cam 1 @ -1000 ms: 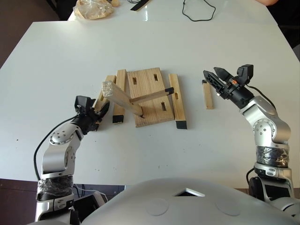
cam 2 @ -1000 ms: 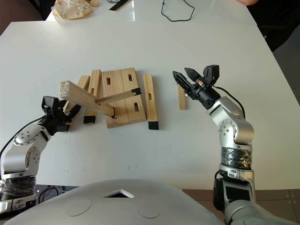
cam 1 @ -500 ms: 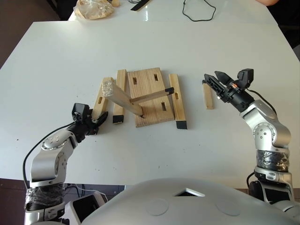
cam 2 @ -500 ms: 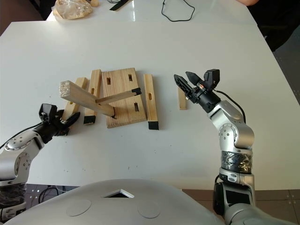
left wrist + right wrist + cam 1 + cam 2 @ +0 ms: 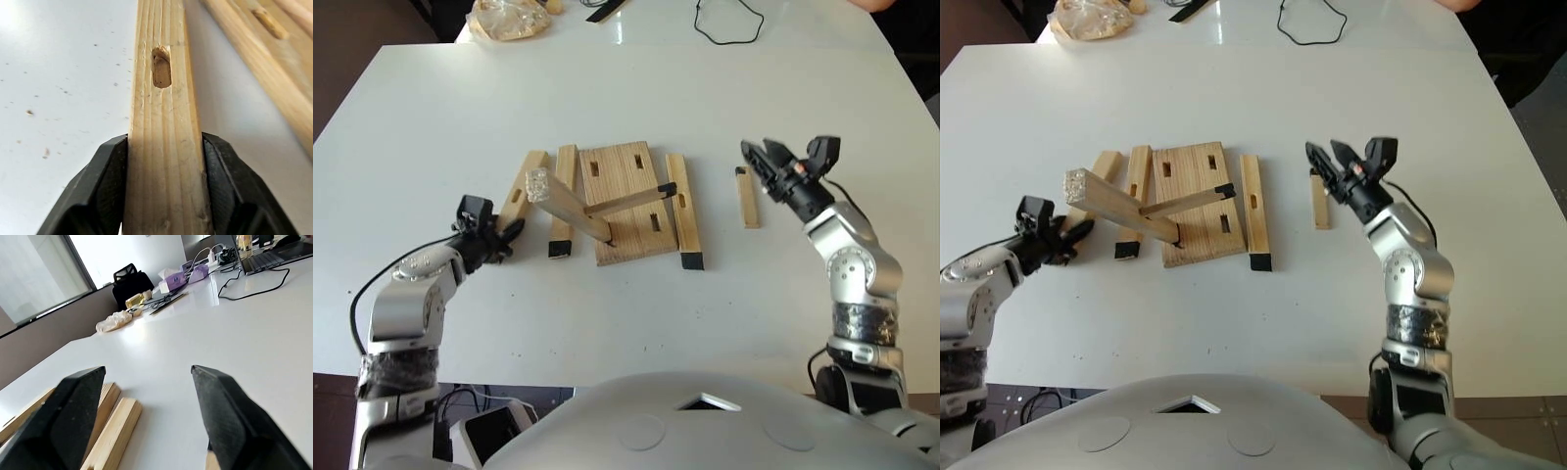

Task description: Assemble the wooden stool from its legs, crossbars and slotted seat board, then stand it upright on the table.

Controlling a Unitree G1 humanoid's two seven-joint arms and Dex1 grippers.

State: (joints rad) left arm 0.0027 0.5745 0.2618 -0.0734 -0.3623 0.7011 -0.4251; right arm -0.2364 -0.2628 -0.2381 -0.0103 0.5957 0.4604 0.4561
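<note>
The seat board (image 5: 619,174) lies flat at the centre of the frame on the white table (image 5: 705,88), with one tilted leg (image 5: 570,203) seated in a near slot and a long crossbar (image 5: 628,201) running from it across the board; the outer leg (image 5: 522,191) lies left of centre, and its near end is pinched between the left gripper's (image 5: 501,238) fingers (image 5: 105,181), one on each side face.

The step in hand looks like lifting this leg to bring it to a slot. The hold is at the very end, so the far end will likely sag; raise it slowly, keep its mortise (image 5: 161,73) turned toward the crossbar, and clear the neighbouring leg before swinging.

The left arm sits low at lower left, elbow bent, wrist close to the table; the right arm is bent at right of centre, its right gripper (image 5: 766,159) spread wide and empty just above the far end of the short crossbar (image 5: 747,201).
</note>
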